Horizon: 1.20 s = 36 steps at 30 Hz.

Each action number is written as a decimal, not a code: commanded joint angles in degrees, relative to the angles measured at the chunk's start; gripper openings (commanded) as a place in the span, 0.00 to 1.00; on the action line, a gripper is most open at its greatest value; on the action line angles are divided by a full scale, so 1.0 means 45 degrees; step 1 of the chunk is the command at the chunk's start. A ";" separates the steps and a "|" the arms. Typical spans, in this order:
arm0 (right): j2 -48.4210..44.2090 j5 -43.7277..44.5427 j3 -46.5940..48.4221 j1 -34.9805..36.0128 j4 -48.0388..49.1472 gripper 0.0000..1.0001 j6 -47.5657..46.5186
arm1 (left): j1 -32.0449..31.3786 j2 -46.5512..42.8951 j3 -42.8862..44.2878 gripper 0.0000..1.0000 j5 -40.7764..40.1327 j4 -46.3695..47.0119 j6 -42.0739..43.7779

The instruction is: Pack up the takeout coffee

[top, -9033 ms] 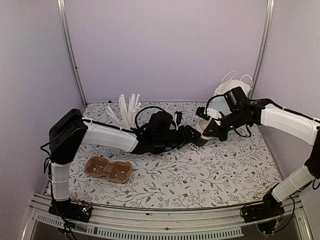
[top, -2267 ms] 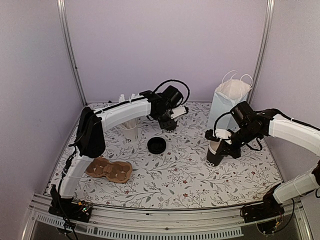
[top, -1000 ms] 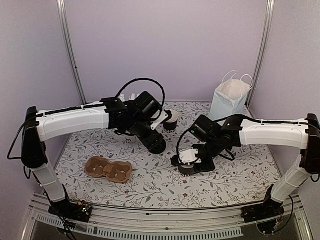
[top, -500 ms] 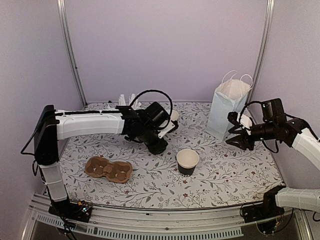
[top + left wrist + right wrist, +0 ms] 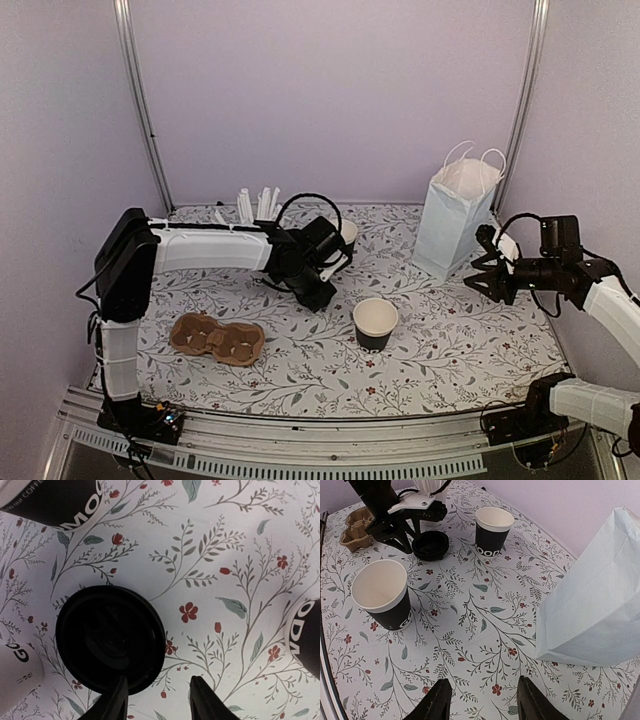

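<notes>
Top view: we see the near cup (image 5: 375, 323) and far cup (image 5: 346, 236) upright on the counter (image 5: 450, 342); left wrist: the left claw (image 5: 159, 697), open at the lid (image 5: 110, 640), may shove it into a cup; right wrist: the right claw (image 5: 482, 700), open and empty, may tip the bag (image 5: 595, 590).

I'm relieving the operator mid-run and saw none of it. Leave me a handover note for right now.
Left gripper: open, empty, over the edge of the black lid.
Right gripper: open, empty, off beside the pale blue bag.
Both cups stand upright, lidless, on the table: near cup mid-table, far cup behind the lid.
Cardboard carrier holds nothing.
Done: no cup packed. Left: probably both cups into carrier or bag.
</notes>
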 commanded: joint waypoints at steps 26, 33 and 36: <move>0.0428 -0.0868 -0.0092 0.0224 -0.0010 0.47 -0.0580 | 0.0775 0.2874 0.4417 0.41 0.0988 -0.2819 -0.1344; 0.0376 -0.0732 -0.0102 0.0263 0.0000 0.47 -0.0600 | 0.0775 0.3047 0.4540 0.39 0.1136 -0.3014 -0.1375; 0.0375 -0.0690 -0.0131 0.0283 0.0023 0.47 -0.0638 | 0.0785 0.3123 0.4540 0.36 0.1267 -0.3048 -0.1390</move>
